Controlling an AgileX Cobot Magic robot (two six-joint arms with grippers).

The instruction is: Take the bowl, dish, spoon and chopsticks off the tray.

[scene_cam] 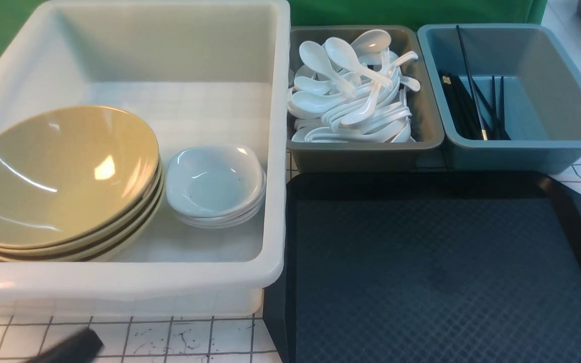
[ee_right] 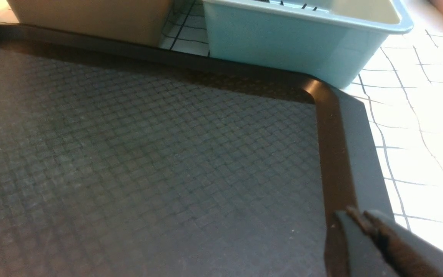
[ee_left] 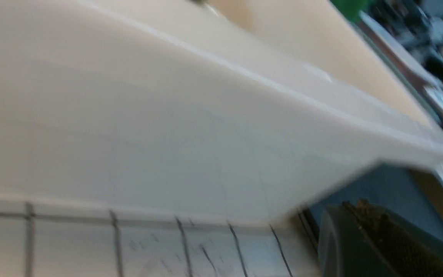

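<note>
The flat black diamond-textured plastic tray (scene_cam: 447, 272) lies bare beneath the right hand (ee_right: 363, 223). Its jaws are nearly shut. The left hand (ee_left: 360, 231), beside the white plastic tub (scene_cam: 270, 151), is fully shut.

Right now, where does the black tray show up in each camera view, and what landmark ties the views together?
Front view: the tray fills the lower right, bare, beside the white tub.
Left wrist view: only a dark strip beyond the tub's corner, probably the tray; too blurred to be sure.
Right wrist view: the tray covers most of the picture.
Shared landmark: the blue bin behind its far right corner.
</note>
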